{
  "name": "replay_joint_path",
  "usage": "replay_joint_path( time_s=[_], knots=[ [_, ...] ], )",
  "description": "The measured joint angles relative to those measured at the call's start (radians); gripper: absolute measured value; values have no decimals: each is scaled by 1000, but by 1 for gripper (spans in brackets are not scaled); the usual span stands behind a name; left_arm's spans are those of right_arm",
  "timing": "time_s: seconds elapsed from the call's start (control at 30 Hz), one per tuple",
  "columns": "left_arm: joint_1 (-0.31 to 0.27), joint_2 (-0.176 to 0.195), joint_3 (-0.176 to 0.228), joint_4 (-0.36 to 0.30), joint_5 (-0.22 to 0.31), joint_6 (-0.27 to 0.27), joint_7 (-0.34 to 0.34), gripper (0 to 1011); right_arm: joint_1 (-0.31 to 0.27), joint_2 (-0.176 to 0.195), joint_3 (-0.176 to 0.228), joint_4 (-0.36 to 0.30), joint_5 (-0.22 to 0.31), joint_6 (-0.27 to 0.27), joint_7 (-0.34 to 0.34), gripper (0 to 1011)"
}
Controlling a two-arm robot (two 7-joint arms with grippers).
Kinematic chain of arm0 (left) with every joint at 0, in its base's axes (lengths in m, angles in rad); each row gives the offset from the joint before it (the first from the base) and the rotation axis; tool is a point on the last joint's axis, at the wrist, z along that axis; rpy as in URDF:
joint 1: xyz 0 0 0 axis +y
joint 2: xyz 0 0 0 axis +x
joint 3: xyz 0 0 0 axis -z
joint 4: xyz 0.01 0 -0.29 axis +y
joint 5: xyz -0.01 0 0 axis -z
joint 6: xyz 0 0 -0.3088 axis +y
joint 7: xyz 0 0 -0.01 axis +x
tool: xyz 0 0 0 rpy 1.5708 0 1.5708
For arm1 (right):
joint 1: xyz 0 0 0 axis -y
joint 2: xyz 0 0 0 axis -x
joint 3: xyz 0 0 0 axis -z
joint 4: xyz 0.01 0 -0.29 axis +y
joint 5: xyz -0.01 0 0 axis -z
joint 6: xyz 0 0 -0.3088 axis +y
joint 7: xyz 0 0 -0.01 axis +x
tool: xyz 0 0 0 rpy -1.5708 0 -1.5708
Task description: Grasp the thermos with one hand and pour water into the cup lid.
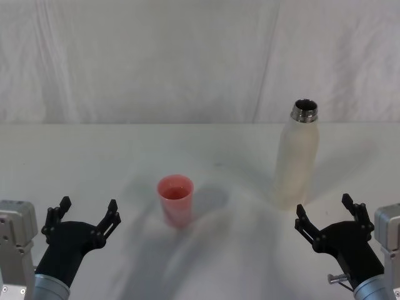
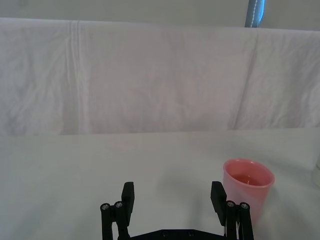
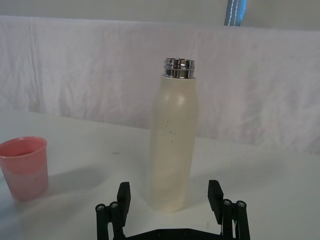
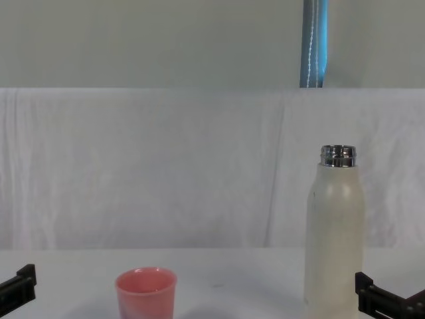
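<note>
Head view: the right gripper (image 1: 330,220) sits low at the near right of the worktop (image 1: 237,262), jaws apart and holding nothing, pointed toward the thermos (image 1: 297,156), which stands upright just beyond it. Seen from the right wrist, the bottle's base lies close ahead of the open jaws and roughly centred between them (no contact is visible). Its silver neck is uncapped. The left gripper (image 1: 87,219) mirrors this pose at the near left, jaws likewise spread and empty, with the cup lid (image 1: 175,199) ahead of it and toward the middle of the worktop; the cup lid stands upright, mouth up, well apart from the thermos.

Step in hand, as judged: the approach, before any grasp. The next move calls for the right gripper to advance until the jaws straddle the thermos body, close firmly on it, lift, carry it over the cup lid and tilt the neck toward the pink rim.

Surroundings: a white cloth backdrop (image 4: 166,166) behind the worktop and a blue vertical post (image 4: 315,40) above it. Nothing lies between gripper and thermos, or between thermos and cup lid. The smooth, tall bottle may slip or tip under an off-centre grip.
</note>
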Motion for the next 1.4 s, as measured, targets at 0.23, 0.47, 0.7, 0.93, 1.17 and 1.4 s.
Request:
replay_joint_path(
  time_s=[0.23,0.47,0.7,0.93,1.17,1.4],
  knots=[
    [0,0,0,0,0,0,0,1000,0,0,0,0,0,0,0,1000],
    [0,0,0,0,0,0,0,1001,0,0,0,0,0,0,0,1000],
    [0,0,0,0,0,0,0,1001,0,0,0,0,0,0,0,1000],
    [0,0,0,0,0,0,0,1001,0,0,0,0,0,0,0,1000],
    [0,0,0,0,0,0,0,1001,0,0,0,0,0,0,0,1000],
    [0,0,0,0,0,0,0,1001,0,0,0,0,0,0,0,1000]
  ],
)
